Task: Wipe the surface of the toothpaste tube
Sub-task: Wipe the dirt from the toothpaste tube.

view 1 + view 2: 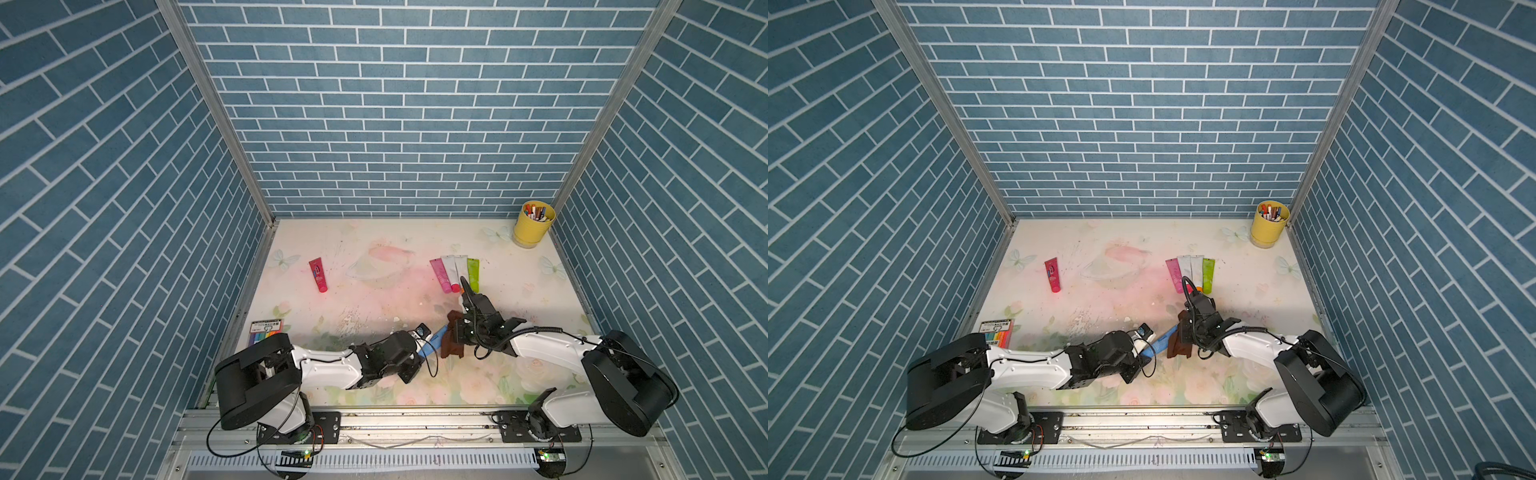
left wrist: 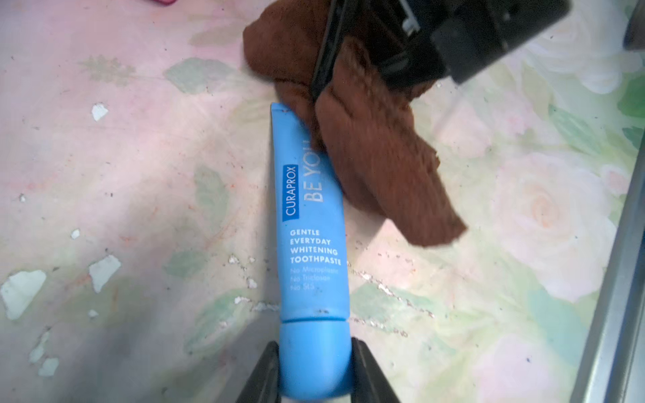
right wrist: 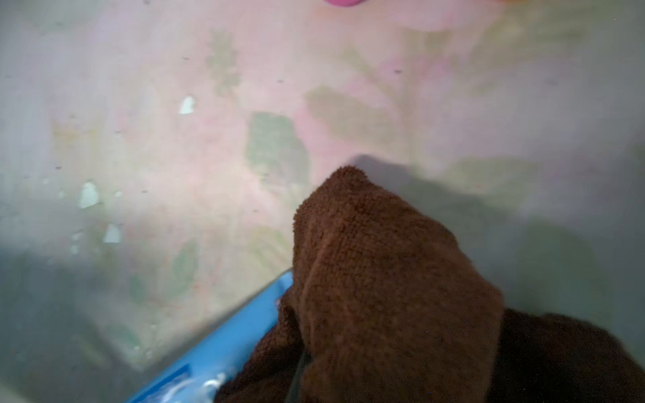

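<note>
My left gripper (image 2: 315,366) has its jaws closed partway onto the rounded cap end of the blue toothpaste tube (image 2: 312,244), one black finger (image 2: 261,377) pressed to each side of it. My right gripper (image 1: 456,332) is pinched nearly shut on a bunched brown cloth (image 2: 377,157), and the cloth hides its fingertips from the right wrist camera. The cloth lies against the tube's flat crimped end, covering the tail of the printed lettering there, while the rest of the label faces the left wrist camera uncovered. In both top views the tube sits between the two arms near the front middle of the floral table (image 1: 374,299), angled from my left gripper toward the right one; I cannot tell whether its far end touches the surface. Farther back, a red tube (image 1: 318,274) lies alone on the left, four tubes (image 1: 455,272) lie side by side just behind my right wrist, a yellow cup (image 1: 533,224) of pens stands in the far right corner, and a marker pack (image 1: 266,331) lies beside my left arm.
</note>
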